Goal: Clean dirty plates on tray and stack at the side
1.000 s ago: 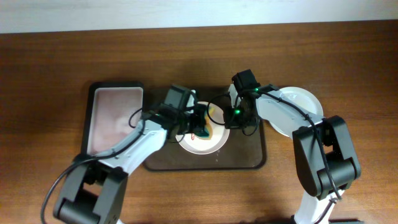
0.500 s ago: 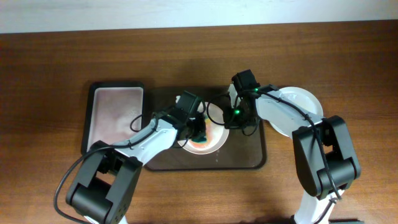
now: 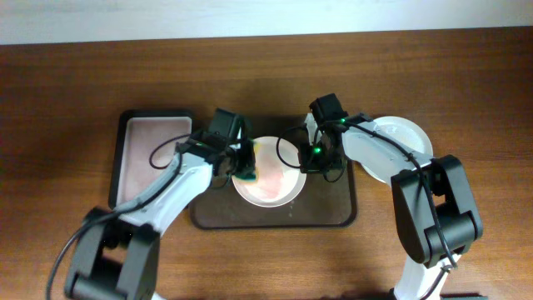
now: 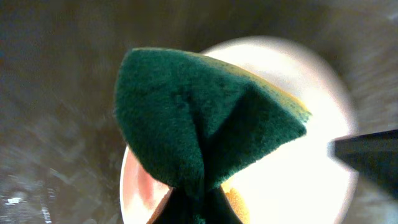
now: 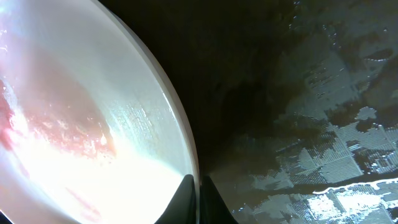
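My left gripper (image 3: 242, 166) clamps the sponge (image 4: 199, 124) on the pink-smeared plate (image 3: 273, 185) in the tray (image 3: 333, 213), right gripper (image 5: 194, 198) pinching its rim.

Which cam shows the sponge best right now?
Left wrist: the sponge is large in mid-frame, green face pinched, yellow edge showing. Overhead shows only a small green-yellow bit at the left edge of the plate. Right wrist shows none of it, just plate rim and tray.

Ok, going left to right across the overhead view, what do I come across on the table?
pink tray → sponge → smeared plate → white plate
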